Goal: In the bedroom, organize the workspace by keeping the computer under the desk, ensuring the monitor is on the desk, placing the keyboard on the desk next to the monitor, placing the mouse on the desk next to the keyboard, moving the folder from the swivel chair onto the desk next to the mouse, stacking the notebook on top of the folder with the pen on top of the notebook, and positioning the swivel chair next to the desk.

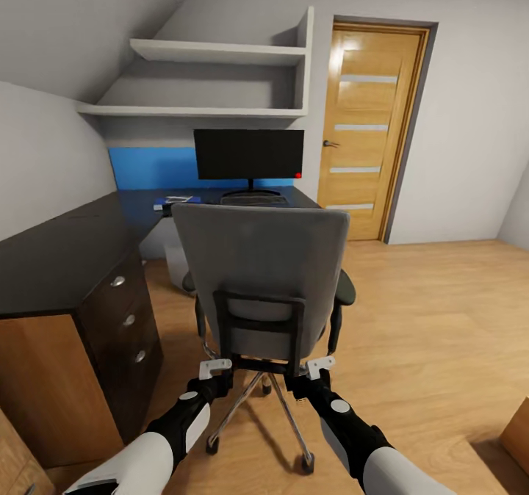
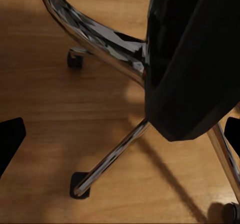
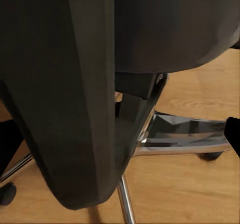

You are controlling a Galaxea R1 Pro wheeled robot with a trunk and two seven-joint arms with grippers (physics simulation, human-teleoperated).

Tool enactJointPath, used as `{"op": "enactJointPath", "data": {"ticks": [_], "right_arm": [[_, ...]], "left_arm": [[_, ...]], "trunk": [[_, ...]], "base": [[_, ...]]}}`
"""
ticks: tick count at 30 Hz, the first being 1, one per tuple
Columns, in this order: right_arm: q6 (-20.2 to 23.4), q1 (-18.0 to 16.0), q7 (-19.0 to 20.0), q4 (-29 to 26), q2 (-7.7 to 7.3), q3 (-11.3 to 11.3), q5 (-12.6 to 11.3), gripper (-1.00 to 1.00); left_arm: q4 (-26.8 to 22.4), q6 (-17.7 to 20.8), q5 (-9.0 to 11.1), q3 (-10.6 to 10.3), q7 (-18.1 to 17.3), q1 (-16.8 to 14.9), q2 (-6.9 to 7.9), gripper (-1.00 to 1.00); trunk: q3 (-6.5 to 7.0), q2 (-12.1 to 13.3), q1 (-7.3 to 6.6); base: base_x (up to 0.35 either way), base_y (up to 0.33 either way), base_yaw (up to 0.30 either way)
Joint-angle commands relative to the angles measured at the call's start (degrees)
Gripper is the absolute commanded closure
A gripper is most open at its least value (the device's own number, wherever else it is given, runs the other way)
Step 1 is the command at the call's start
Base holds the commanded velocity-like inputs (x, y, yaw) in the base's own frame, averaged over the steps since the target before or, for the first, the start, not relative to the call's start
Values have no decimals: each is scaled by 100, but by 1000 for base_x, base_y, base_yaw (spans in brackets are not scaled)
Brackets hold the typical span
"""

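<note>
The swivel chair stands in mid-room with its grey back toward me, facing the desk. My left gripper and right gripper are both open at the black frame low on the chair's back. In each wrist view that frame lies between the fingers. The monitor stands on the far desk wing, with the keyboard a dark strip at its foot. Left of it lies the blue folder with small pale marks on it. The white computer is under the desk, half hidden by the chair. I cannot make out the mouse, notebook or pen.
The desk's drawer unit with silver knobs is close on my left. The chair's chrome legs and casters spread over the wooden floor. A wooden door is at the back right and a wooden box corner at the lower right.
</note>
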Motion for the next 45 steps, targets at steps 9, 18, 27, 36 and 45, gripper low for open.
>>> {"op": "enactJointPath", "data": {"ticks": [9,18,27,36,45], "right_arm": [[-16,-6,-21,-1,-2,-58,43,-100],[-16,-6,-21,-1,-2,-58,43,-100],[-16,-6,-21,-1,-2,-58,43,-100],[-16,-6,-21,-1,-2,-58,43,-100],[-16,-6,-21,-1,-2,-58,43,-100]], "left_arm": [[-5,-12,-82,79,17,-5,-2,-100],[-3,-4,-74,79,22,-5,-2,-100],[-3,-4,-79,79,14,-5,-2,-100],[-4,-4,-81,79,18,-5,-5,-100],[-8,-4,-82,79,20,-5,-5,-100]], "trunk": [[-23,-2,2],[-49,-2,2],[-90,-2,2],[-91,-2,2],[-91,-2,2]], "base": [[322,0,0],[232,0,53],[20,0,98],[223,0,4],[320,0,0]]}}
